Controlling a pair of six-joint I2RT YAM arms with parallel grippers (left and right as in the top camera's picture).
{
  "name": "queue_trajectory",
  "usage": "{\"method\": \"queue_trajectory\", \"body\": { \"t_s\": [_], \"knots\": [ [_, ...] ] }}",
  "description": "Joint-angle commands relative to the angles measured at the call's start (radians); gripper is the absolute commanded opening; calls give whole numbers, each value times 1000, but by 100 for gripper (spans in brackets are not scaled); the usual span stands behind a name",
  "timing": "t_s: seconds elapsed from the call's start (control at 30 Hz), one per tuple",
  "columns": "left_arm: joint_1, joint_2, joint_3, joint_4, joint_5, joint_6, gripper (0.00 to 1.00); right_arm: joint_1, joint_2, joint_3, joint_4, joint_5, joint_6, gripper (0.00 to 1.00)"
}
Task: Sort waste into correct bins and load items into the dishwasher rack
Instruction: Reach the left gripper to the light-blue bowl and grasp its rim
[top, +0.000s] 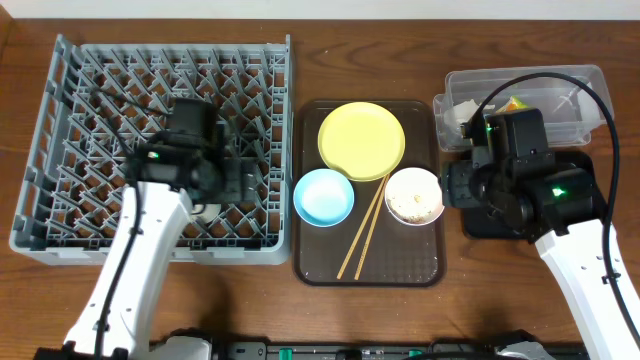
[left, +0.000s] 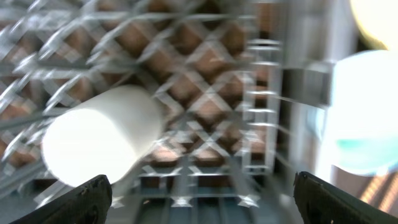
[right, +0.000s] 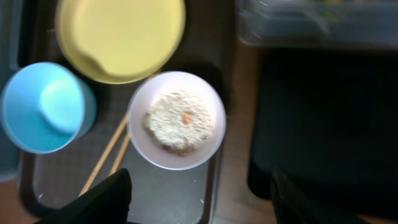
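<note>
The white bowl (right: 205, 146) of rice scraps (right: 177, 121) sat on the brown tray (right: 161, 193) dead ahead of the right pincer (right: 200, 183), which gaped wide and empty, way nearer than the left pincer (left: 202, 185), also wide, over the rack (top: 90, 110).

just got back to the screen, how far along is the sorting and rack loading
Done: the small white cup lies in the dishwasher rack, and a wrapper sits in the clear tub. In hand: nothing; the left gripper and right gripper are both open and empty. To do: the yellow plate, blue bowl, chopsticks and white bowl with food scraps, all on the brown tray.
</note>
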Motion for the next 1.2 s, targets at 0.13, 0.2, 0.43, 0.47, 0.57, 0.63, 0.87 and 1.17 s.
{"method": "queue_trajectory", "body": {
  "t_s": [0.13, 0.2, 0.43, 0.47, 0.57, 0.63, 0.87, 1.17],
  "knots": [
    [-250, 18, 23, 101, -14, 35, 95, -51, -7, 16, -23, 146, 124, 74],
    [-312, 37, 23, 148, -14, 35, 95, -52, -7, 16, -24, 145, 124, 75],
    [-483, 159, 23, 267, -14, 35, 95, -52, -7, 16, -24, 145, 124, 75],
    [-502, 184, 23, 281, -14, 35, 95, -52, -7, 16, -24, 145, 124, 76],
    [-545, 253, 23, 313, -14, 35, 94, -52, -7, 16, -24, 145, 123, 76],
    [-562, 299, 23, 328, -14, 35, 91, -52, -7, 16, -25, 145, 124, 76],
    [-571, 439, 23, 356, -14, 35, 61, -52, -7, 16, -34, 145, 124, 76],
    [-589, 486, 23, 367, 22, 34, 15, -52, -7, 16, -38, 145, 124, 76]
  ]
}}
